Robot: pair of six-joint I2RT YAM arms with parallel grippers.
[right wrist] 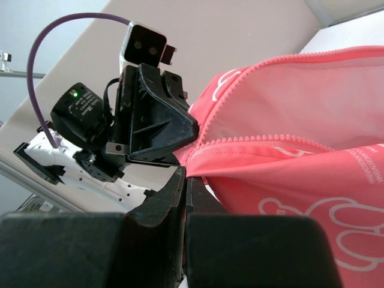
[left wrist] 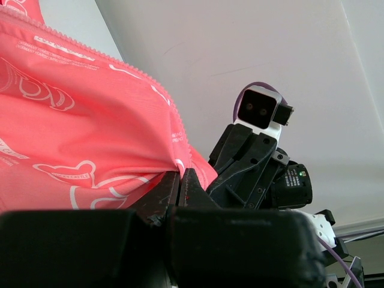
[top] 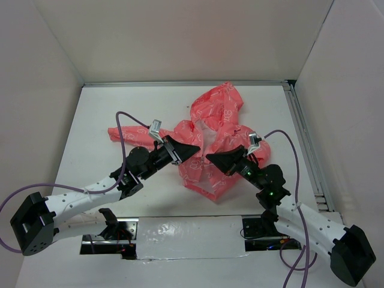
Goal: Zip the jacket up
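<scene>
The coral-pink jacket [top: 219, 120] with white outline print lies crumpled at the table's middle, one sleeve [top: 129, 134] stretched out to the left. My left gripper [top: 195, 150] and right gripper [top: 209, 158] meet tip to tip at its front zipper opening. In the left wrist view the left gripper [left wrist: 180, 174] is shut on a fold of the jacket [left wrist: 78, 132], with the toothed zipper edge [left wrist: 90, 51] running above. In the right wrist view the right gripper [right wrist: 186, 174] is shut on the jacket [right wrist: 300, 174] just below a row of zipper teeth [right wrist: 264, 141]. No zipper slider shows.
White walls enclose the white table [top: 96, 120] on three sides. A metal rail [top: 306, 138] runs along the right edge. A taped panel [top: 180, 237] sits between the arm bases. Purple cables [top: 123, 129] loop above both wrists.
</scene>
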